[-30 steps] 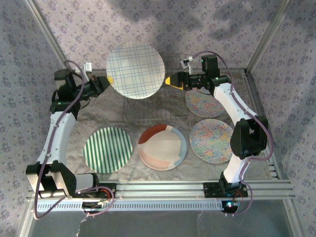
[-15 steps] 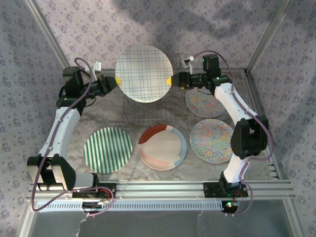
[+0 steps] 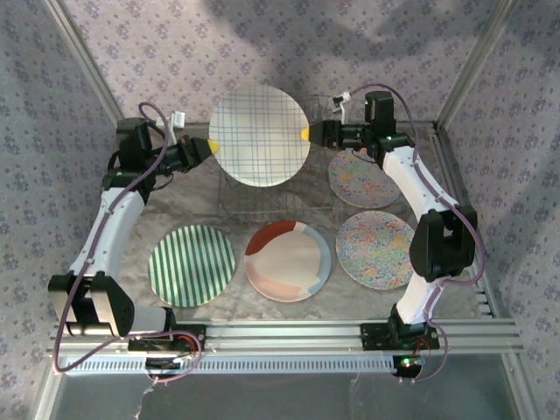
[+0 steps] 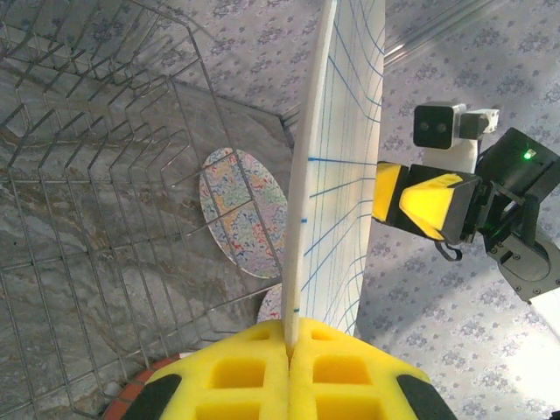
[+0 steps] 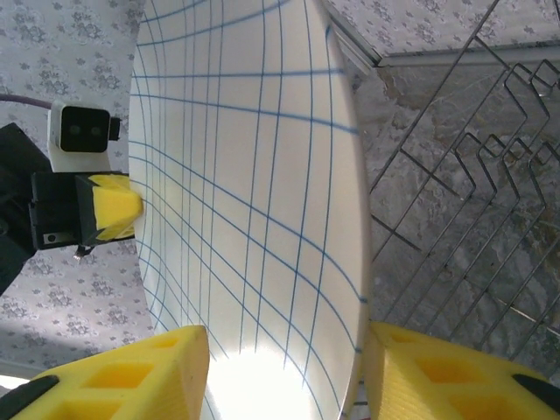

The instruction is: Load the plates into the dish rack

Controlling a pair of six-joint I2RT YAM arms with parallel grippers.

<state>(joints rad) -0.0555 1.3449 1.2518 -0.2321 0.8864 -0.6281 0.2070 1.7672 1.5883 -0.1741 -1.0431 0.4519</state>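
A grey marbled table (image 3: 171, 210) is seen from above, closed in by walls (image 3: 262, 44) papered in a small purple flower print. A dark wire dish rack (image 3: 271, 197) is set just past the table's middle, toward 12 o'clock. Above the rack's far side, a white grid-lined plate (image 3: 259, 136) with thin blue lines is held up roughly flat in the air.

The plate's rim is clamped at its 9 o'clock point by the left gripper (image 3: 210, 146), whose yellow pads are pressed together on it. At the 3 o'clock point, the rim is straddled by the right gripper (image 3: 304, 134). Its pads are seen apart on either side of the rim, and a firm grip is not shown.

Four plates are left flat on the table: a green-striped plate (image 3: 192, 265) at 7 o'clock of the rack, a cream plate (image 3: 288, 261) with red and blue patches at 6 o'clock, and two mosaic plates (image 3: 374, 248) at 3 and 4 o'clock.

The step in hand is judged to be the loading of the first plate. Next, the plate needs to be tipped upright and lowered, so that its bottom edge is guided into a slot between the prongs.
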